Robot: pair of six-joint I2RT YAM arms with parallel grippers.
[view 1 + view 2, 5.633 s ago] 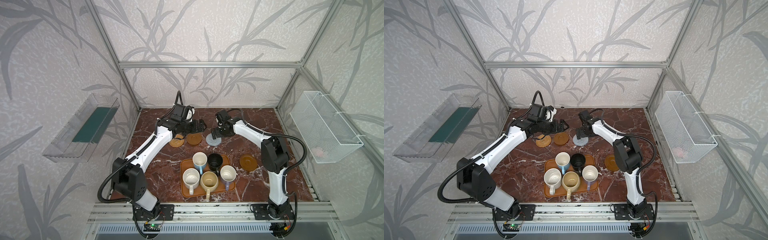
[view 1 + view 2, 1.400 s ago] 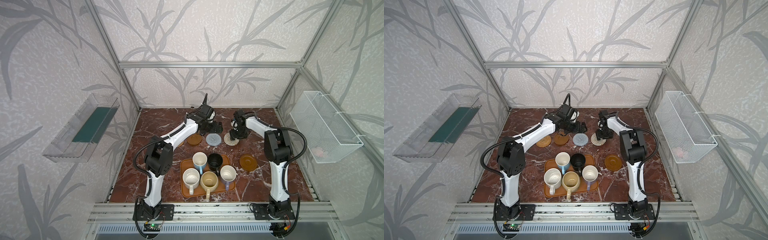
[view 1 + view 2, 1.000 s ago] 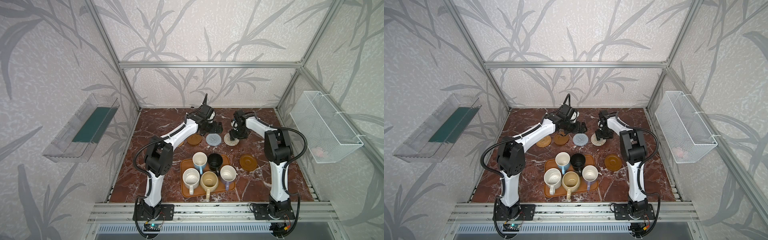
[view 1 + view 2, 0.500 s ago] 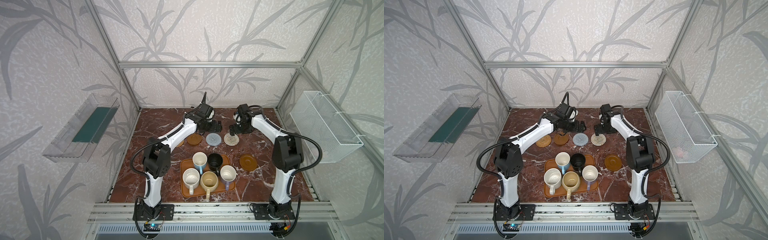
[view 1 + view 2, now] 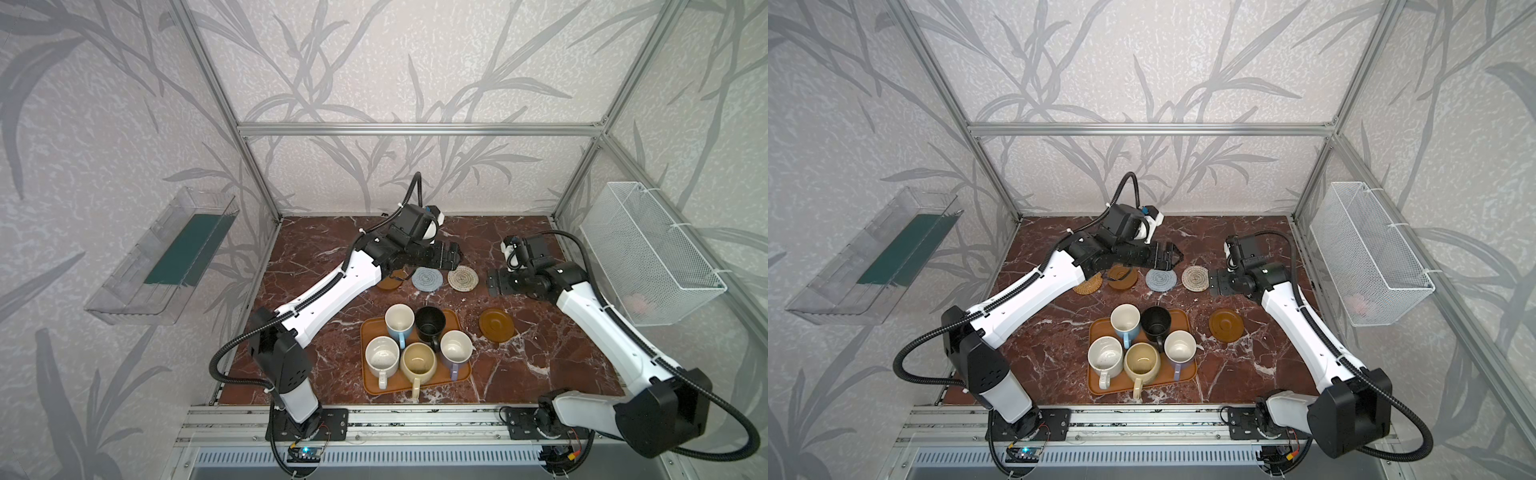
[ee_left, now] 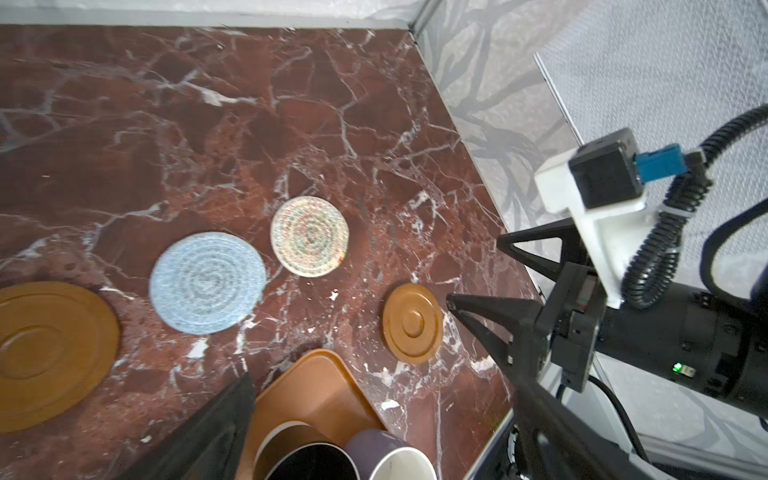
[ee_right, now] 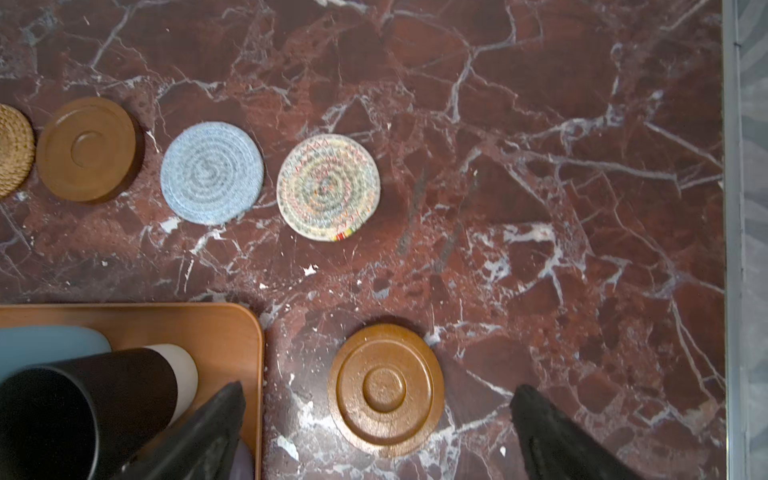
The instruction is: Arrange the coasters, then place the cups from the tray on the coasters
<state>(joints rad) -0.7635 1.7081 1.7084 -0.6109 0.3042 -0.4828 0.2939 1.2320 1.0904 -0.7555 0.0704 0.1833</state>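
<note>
Four coasters sat in a far row: rattan coaster (image 5: 1088, 284), brown coaster (image 5: 1122, 277), grey-blue coaster (image 5: 1160, 280), cream coaster (image 5: 1195, 278). The second brown coaster (image 5: 1226, 325) lay apart, right of the tray (image 5: 1185, 321); all five cups (image 5: 1141, 348) were on the tray. Left gripper (image 5: 1170, 255) and right gripper (image 5: 1216, 282) hung wide open, holding nothing.
</note>
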